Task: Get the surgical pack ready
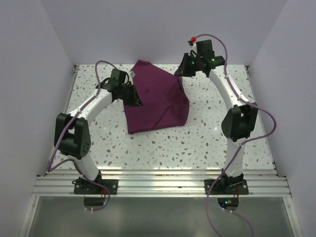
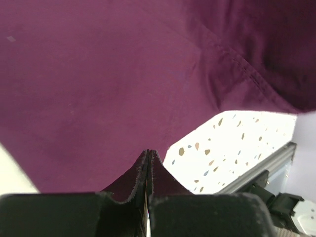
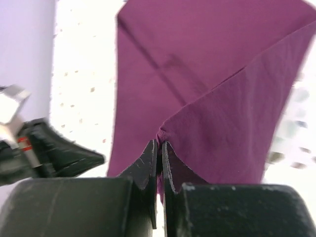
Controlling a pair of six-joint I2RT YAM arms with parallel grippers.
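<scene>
The plum-purple cloth (image 1: 158, 101) lies in the middle of the speckled table (image 1: 197, 143), bunched and raised like a tent. My left gripper (image 1: 134, 101) is at its left edge. In the left wrist view its jaws (image 2: 149, 153) are shut, tips at the hem of the lifted cloth (image 2: 123, 74), with table showing under it. My right gripper (image 1: 183, 70) is at the cloth's far right corner. In the right wrist view it (image 3: 161, 143) is shut on a fold of the cloth (image 3: 197, 64), which hangs down from it. No metal tray is in view.
White walls close in the table at the back and on both sides. An aluminium rail (image 1: 158, 185) runs along the near edge by the arm bases. Bare table surface shows in front of the cloth and to its right.
</scene>
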